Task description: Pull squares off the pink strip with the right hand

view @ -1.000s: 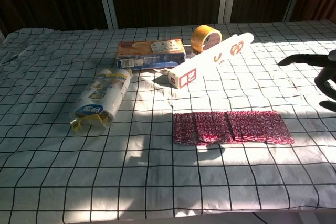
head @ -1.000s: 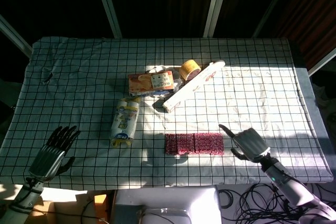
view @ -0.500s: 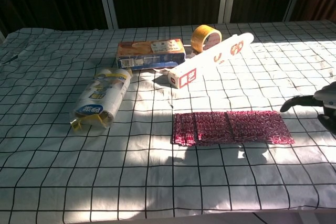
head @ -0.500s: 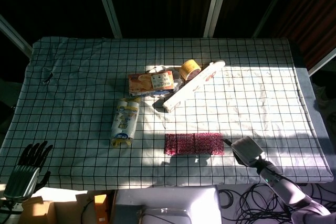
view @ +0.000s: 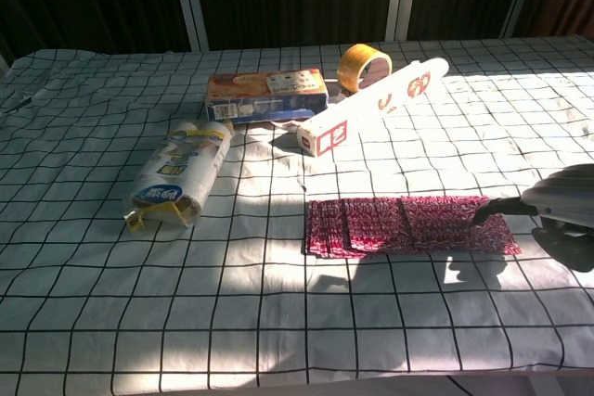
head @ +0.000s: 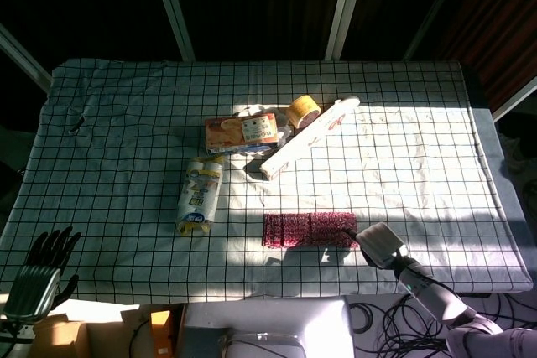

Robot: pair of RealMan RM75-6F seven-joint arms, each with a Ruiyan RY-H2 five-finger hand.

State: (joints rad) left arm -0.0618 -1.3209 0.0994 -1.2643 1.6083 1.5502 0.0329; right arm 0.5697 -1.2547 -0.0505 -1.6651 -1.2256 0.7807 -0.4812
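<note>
Chest view: we record the right robot hand point(view: 564, 203) now touching the pink strip point(view: 408, 225), one fingertip extended, nothing gripped; pulling can start.

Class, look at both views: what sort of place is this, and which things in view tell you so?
Probably an indoor test bench by tall windows: a table under a checked cloth, loose household goods such as a tape roll and a biscuit box, and cables trailing below the near edge.

Right robot hand point(view: 562, 203) now at pink strip's point(view: 408, 225) end.
</note>
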